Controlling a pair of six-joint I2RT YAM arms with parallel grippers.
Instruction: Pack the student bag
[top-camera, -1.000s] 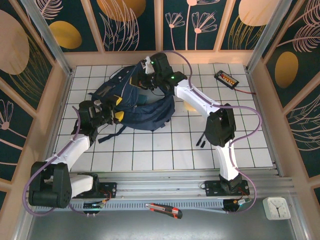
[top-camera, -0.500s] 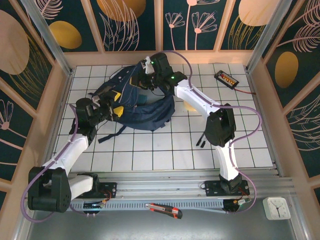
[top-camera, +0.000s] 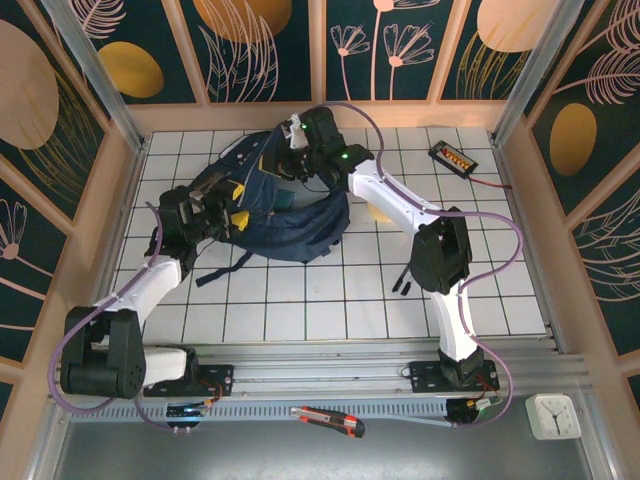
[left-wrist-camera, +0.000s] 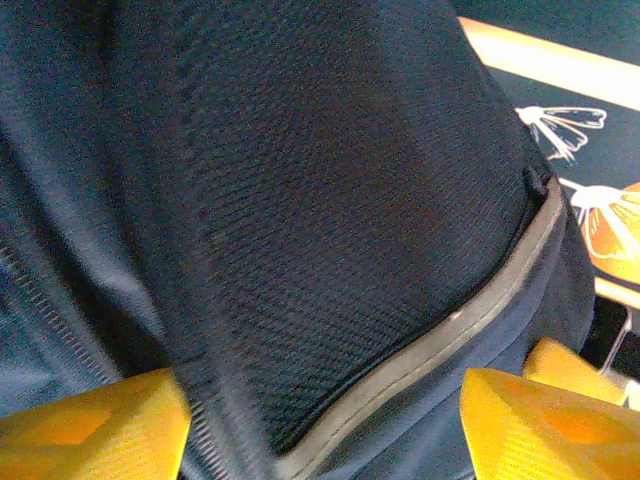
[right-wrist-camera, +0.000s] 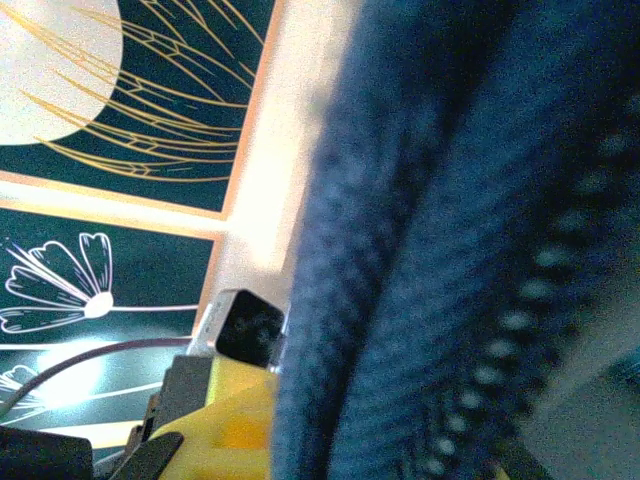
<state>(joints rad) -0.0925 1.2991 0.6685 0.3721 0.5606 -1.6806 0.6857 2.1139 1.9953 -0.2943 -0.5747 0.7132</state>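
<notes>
The student bag (top-camera: 285, 225) lies slumped in the upper left of the white tiled table (top-camera: 480, 290) in the top view. It is a dark navy heap, much larger than anything else there, and a black strap (top-camera: 225, 266) trails off its lower left edge onto the tiles. In the left wrist view its cloth (left-wrist-camera: 300, 200) shows a fine mesh weave, crossed by a grey piping strip (left-wrist-camera: 470, 320) that curves from bottom centre up to the right edge. In the right wrist view a row of zip teeth (right-wrist-camera: 530, 310) runs down the blurred navy fabric.

The left gripper (top-camera: 228, 212) is at the bag's left side. Its 2 yellow fingers (left-wrist-camera: 90, 425) stand wide apart, with fabric bulging between them. The right gripper (top-camera: 287, 160) is at the bag's upper edge, clamped on a fold of it.

A small black device (top-camera: 451, 156) in the upper right carries orange marks that are too small to read.
</notes>
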